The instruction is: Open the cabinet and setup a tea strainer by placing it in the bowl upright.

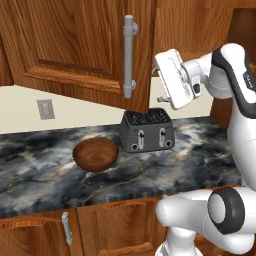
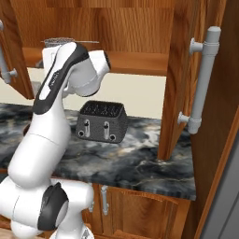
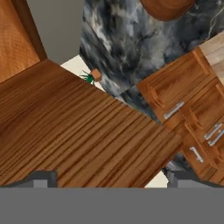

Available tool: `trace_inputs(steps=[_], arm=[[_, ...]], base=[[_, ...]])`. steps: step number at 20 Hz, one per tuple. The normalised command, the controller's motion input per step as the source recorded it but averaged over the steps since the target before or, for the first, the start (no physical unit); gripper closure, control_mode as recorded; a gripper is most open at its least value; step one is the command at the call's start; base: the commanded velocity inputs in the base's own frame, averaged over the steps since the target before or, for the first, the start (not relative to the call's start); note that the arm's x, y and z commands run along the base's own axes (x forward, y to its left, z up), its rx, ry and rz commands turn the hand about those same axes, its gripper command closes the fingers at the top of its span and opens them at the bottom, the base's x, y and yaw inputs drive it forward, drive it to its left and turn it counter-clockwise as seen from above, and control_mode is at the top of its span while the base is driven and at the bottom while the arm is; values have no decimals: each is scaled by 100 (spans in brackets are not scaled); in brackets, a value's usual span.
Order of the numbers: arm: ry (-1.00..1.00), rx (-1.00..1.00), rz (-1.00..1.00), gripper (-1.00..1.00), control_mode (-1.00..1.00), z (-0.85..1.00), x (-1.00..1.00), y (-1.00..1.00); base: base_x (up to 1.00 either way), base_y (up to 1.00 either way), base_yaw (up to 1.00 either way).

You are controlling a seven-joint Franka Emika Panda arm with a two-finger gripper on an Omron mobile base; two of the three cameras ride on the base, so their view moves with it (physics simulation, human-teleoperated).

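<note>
The cabinet [image 2: 135,28] stands open, its right door [image 2: 186,70] swung out toward me and its wooden shelf [image 2: 140,63] bare at the middle. The tea strainer [image 2: 58,41] lies on that shelf at the left, its thin wire handle pointing right, partly hidden behind my arm. Below on the marble counter sits the dark wooden bowl [image 1: 96,154], which also shows at the top of the hand view [image 3: 166,8]. My gripper [image 1: 156,85] is raised by the edge of the left door [image 1: 75,45]. It is open with nothing between its fingertips [image 3: 41,177], which point sideways at the left door.
A grey toaster [image 1: 146,131] stands on the counter [image 1: 200,150] just right of the bowl, under my hand. Long grey bar handles [image 1: 129,55] stick out from the doors. Lower cabinets with short handles [image 3: 175,109] run beneath the counter.
</note>
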Motion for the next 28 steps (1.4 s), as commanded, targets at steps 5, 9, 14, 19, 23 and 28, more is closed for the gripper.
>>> trace_inputs(steps=[5,9,14,19,23,28], arm=[[3,0,9,-100,-100,-17,25,53],[11,0,4,-100,-100,-16,0,95],[15,-1,6,-100,-100,-11,0,100],[11,-6,4,-100,-100,-7,-3,100],[5,-12,3,-100,-100,0,-16,100],[5,-14,3,-100,-100,0,-16,100]], base=[[0,0,0],[0,0,0],[0,0,0],[0,0,0],[0,0,0],[0,0,0]])
